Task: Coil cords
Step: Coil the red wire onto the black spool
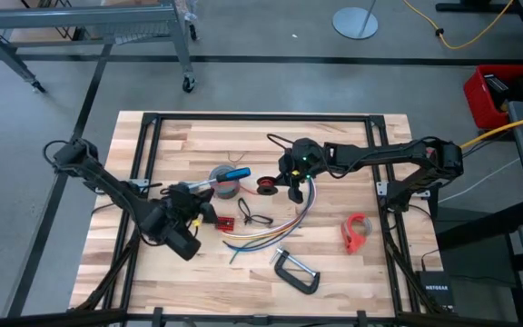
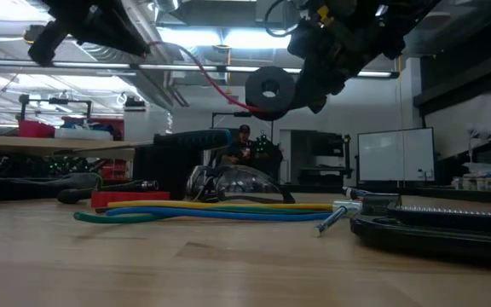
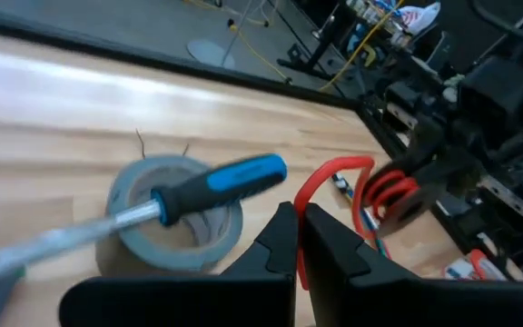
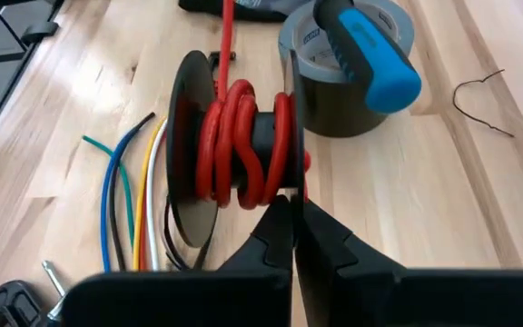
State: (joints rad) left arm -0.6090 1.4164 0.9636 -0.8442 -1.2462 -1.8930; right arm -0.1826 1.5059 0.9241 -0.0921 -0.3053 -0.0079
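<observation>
A black spool (image 4: 189, 154) wound with the red cord (image 4: 239, 145) hangs in the air over the table's middle (image 2: 271, 88), with my right gripper (image 4: 291, 202) shut on it. The cord's free length (image 3: 334, 168) arcs over to my left gripper (image 3: 298, 218), which is shut on it beside the tape roll. The bundle of yellow, blue and green strands (image 1: 271, 232) lies flat on the table below, next to a looped black wire (image 1: 254, 216). Another thin black wire (image 4: 479, 95) lies farther off. My left gripper pinches the red cord's free length (image 3: 301, 195) between its two shut fingers. The cord runs on in a slack arc to the spool and is clear of the table. My right gripper pinches the rim of the spool's thinner flange (image 4: 291, 182) between its shut fingers, slanting down from the table's right. The spool is lifted clear, its axis about level.
A grey tape roll (image 1: 225, 186) with a blue-handled screwdriver (image 1: 234, 173) lying across it stands between the two grippers. A red block (image 1: 225, 222), a red tape dispenser and a C-clamp (image 1: 296, 271) lie toward the near edge.
</observation>
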